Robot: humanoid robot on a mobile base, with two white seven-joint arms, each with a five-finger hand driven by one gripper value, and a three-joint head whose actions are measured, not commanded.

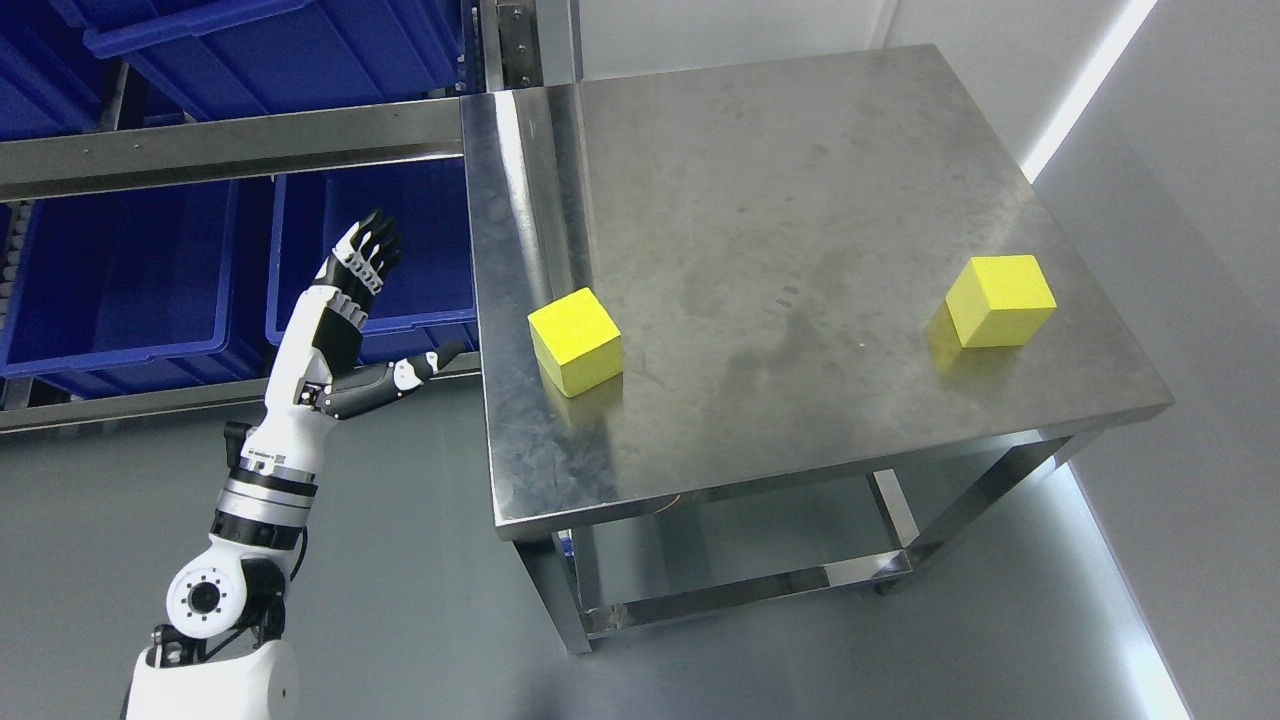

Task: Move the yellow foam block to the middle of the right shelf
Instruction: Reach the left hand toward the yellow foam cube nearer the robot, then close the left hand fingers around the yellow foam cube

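1. Your left hand (350, 300) is up and off to the left of the steel table (800, 200), palm flat, fingers (372, 245) extended and pointing up toward the bins, thumb (420, 368) stuck out sideways toward the table edge. It's open, holding nothing.
2. The thumb tip sits close to the table's left edge but I can't tell if it's above the top, level with it or below it; the angle from the head camera is too steep.
3. The left arm (270, 460) comes up from the lower left corner, white shells with black joints, forearm tilted slightly right. No right arm visible in your view.
4. Behind the hand: blue plastic bins (130, 290) on a metal shelf rack (230, 150), one row at hand height, more bins on the tier above.
5. Nearest task item: a yellow foam block (575, 340) on the table top, near the left edge toward the front, resting flat, turned a bit off square to the table. Clear of the hand, not touched.
6. Second yellow block (1000, 300) sits near the right edge of the same top, well apart from the first, also flat.
7. The table top is brushed stainless, smudged and streaked, reflecting both blocks. Lower frame rails (750, 590) show under it.
8. The floor (420, 600) is grey and smooth. Light grey wall (1180, 250) to the right, with a bright strip of light running diagonally along it.
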